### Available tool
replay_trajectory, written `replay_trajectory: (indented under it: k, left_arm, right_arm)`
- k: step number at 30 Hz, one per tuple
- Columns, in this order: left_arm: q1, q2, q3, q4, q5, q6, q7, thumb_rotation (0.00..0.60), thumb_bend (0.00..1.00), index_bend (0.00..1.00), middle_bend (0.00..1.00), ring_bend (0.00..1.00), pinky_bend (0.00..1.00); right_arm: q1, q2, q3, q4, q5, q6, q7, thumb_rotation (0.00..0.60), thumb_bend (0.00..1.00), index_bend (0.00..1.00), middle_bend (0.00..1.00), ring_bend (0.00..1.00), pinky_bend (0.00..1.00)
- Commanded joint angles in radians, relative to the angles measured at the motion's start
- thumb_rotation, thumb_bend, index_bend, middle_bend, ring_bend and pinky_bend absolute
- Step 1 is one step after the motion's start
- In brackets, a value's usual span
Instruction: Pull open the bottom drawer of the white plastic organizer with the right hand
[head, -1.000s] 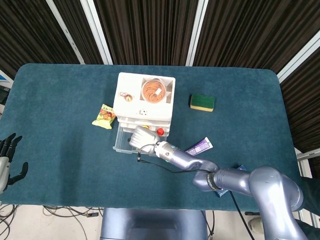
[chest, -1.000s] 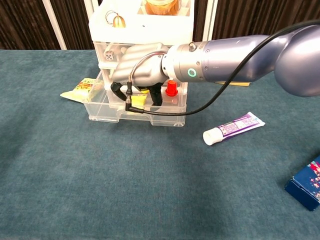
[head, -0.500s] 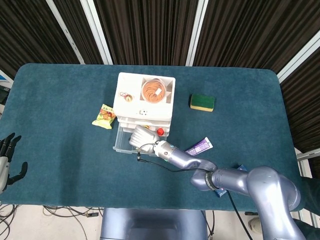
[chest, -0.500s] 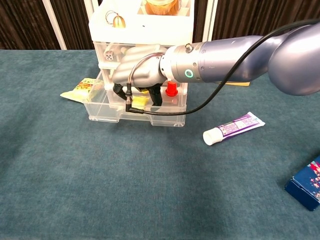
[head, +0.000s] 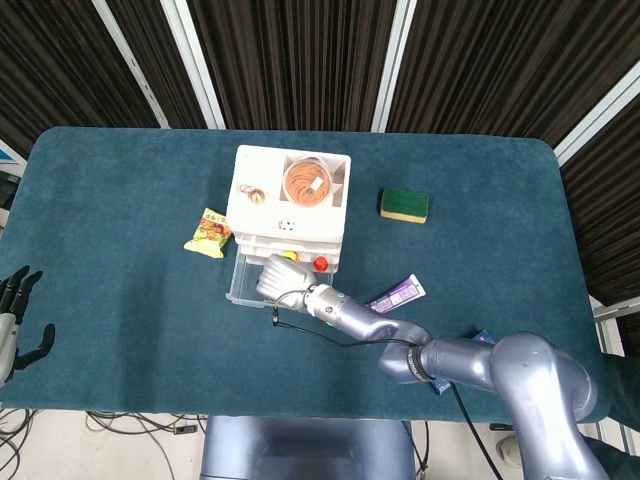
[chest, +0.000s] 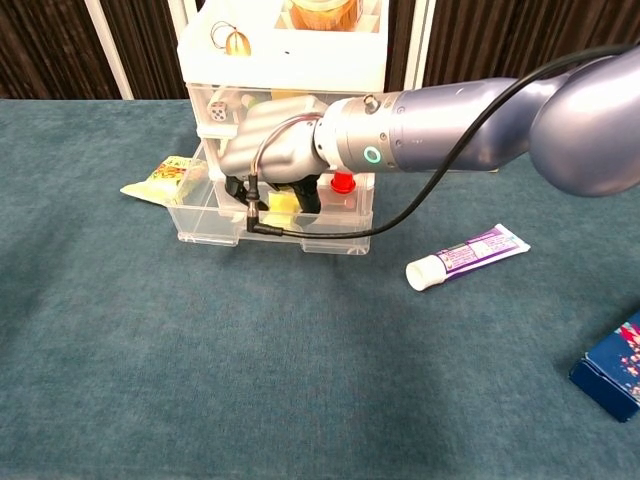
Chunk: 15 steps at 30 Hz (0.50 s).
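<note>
The white plastic organizer (head: 290, 200) (chest: 280, 60) stands mid-table. Its clear bottom drawer (head: 238, 288) (chest: 205, 218) sticks out toward me, and a yellow item (chest: 283, 205) and a red-capped item (chest: 343, 181) lie inside. My right hand (head: 278, 277) (chest: 272, 145) hangs over the open drawer, its dark fingers (chest: 237, 190) curled down inside behind the front wall, hooked on the drawer. At the bottom left edge of the head view my left hand (head: 15, 322) holds nothing, with its fingers apart, far from the organizer.
A snack packet (head: 208, 232) (chest: 165, 178) lies left of the drawer. A toothpaste tube (head: 398, 295) (chest: 467, 254) lies to its right, a green sponge (head: 404, 204) farther back. A blue box (chest: 610, 375) sits near the front right. A tape roll (head: 307, 183) rests on the organizer.
My right hand has stayed in place over the drawer, fingers still inside it. The drawer itself has not visibly moved.
</note>
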Motion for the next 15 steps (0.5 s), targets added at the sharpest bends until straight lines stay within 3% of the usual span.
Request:
replay_trajectory:
  k: [1, 15]
  left_arm:
    - [0.0, 0.001, 0.0, -0.001, 0.0, 0.0, -0.001, 0.6, 0.44, 0.06, 0.01, 0.0, 0.0]
    - [0.0, 0.002, -0.001, -0.002, -0.003, -0.002, -0.004, 0.6, 0.44, 0.06, 0.01, 0.0, 0.0]
  right_arm:
    - [0.001, -0.002, 0.001, 0.001, 0.001, 0.001, -0.001, 0.6, 0.26, 0.53, 1.0, 1.0, 1.0]
    - [-0.021, 0.05, 0.032, -0.076, -0.002, 0.062, 0.026, 0.6, 0.26, 0.55, 1.0, 1.0, 1.0]
